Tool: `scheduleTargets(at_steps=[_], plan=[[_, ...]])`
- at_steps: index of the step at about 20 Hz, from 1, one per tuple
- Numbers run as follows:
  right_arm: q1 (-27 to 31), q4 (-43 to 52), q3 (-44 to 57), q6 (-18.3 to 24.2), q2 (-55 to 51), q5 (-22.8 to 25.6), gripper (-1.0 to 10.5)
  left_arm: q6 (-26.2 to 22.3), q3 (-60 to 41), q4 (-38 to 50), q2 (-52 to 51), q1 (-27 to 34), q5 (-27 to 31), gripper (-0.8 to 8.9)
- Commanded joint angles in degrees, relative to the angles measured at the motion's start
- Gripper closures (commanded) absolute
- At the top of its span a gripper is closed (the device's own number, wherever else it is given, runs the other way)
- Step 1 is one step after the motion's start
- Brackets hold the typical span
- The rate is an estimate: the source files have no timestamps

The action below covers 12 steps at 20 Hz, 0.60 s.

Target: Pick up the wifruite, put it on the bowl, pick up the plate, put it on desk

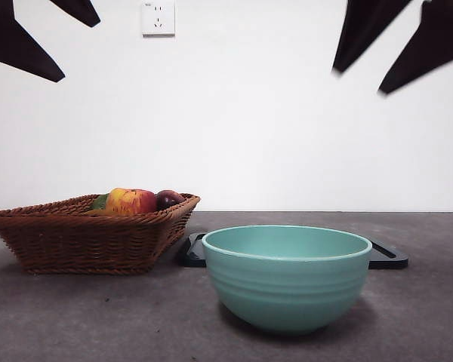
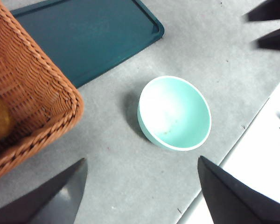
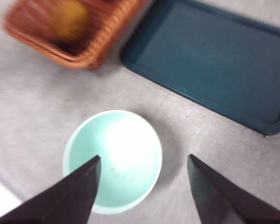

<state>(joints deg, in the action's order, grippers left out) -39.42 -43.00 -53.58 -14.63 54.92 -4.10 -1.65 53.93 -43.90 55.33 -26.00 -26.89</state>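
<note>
The teal-green bowl (image 1: 287, 283) stands empty on the dark grey desk (image 1: 98, 317); it also shows in the left wrist view (image 2: 175, 112) and the right wrist view (image 3: 113, 161). Several fruits lie in the brown wicker basket (image 1: 83, 241): a red-yellow apple (image 1: 130, 201), a dark red one (image 1: 168, 198) and a green one (image 1: 100, 201). A brownish-yellow fruit (image 3: 70, 16) shows blurred in the basket. My left gripper (image 2: 142, 159) is open and empty, high beside the basket. My right gripper (image 3: 144, 157) is open and empty, high above the bowl.
A flat dark tray (image 1: 389, 256) lies empty behind the bowl, next to the basket; it also shows in the left wrist view (image 2: 84, 37) and the right wrist view (image 3: 214, 60). The table's light edge (image 2: 266, 154) runs close by the bowl.
</note>
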Motion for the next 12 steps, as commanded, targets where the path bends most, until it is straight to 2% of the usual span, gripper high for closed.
scheduleTargets(at_steps=[1,3,5,12], plan=[[-0.48,-3.72,-1.90,1.86,-2.78,-3.72,6.5,-0.57,0.44,-0.04,0.39,-0.28,-0.13,4.40],[-0.48,-6.43,-1.99,2.05,-5.31,-8.09,6.5,-0.48,0.44,-0.04,0.39,-0.28,-0.13,4.40],[-0.48,-8.83,-1.99,2.03,-7.08,-10.45,6.5,-0.46,0.44,-0.07,0.39,-0.28,-0.13,4.40],[-0.48,-9.57,-1.99,2.03,-8.20,-10.86,6.5,-0.46,0.44,-0.09,0.39,-0.28,-0.13,4.40]])
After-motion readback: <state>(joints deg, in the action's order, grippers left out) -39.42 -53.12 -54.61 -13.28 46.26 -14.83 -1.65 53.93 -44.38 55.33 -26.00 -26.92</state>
